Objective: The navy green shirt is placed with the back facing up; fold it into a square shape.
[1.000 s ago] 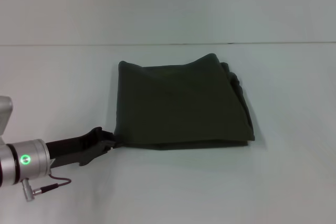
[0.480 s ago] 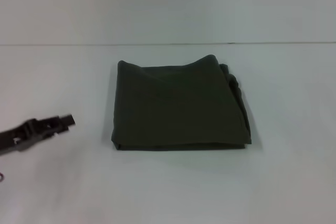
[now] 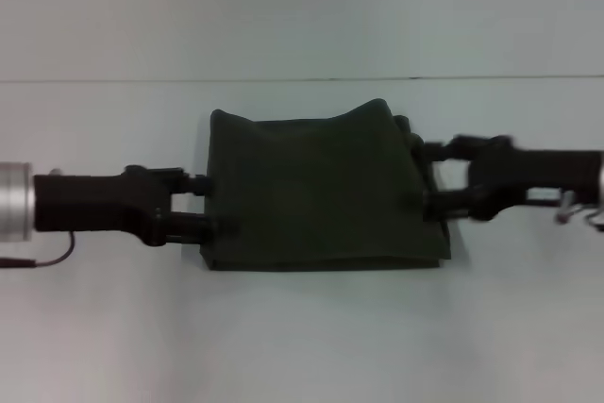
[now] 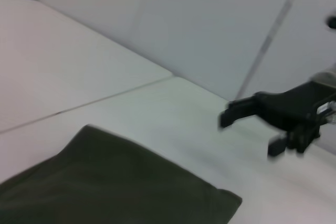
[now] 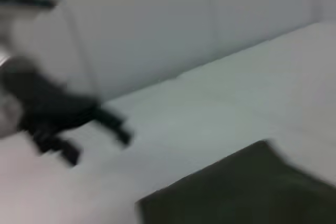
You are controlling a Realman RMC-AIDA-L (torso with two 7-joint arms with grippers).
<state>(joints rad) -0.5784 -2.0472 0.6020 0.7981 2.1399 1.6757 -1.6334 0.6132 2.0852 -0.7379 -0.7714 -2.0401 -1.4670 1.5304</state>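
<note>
Both arms have swung in since half a second ago. Head view: left gripper [image 3: 196, 205] and right gripper [image 3: 436, 176], jaws spread and holding nothing, flank the navy green shirt [image 3: 321, 191], folded near-square mid-table [image 3: 302, 346]. Left wrist view: smooth olive fabric, lying flat. Right wrist view: the same. Risk: uneven squeezing could rumple the layered right edge.

Dark olive-green folded fabric shirt [image 3: 321, 191]: lies flat at the middle of the white table [image 3: 302, 327]. Black left gripper [image 3: 203, 205]: at its left edge. Black right gripper [image 3: 436, 176]: at its right edge, opposite.
</note>
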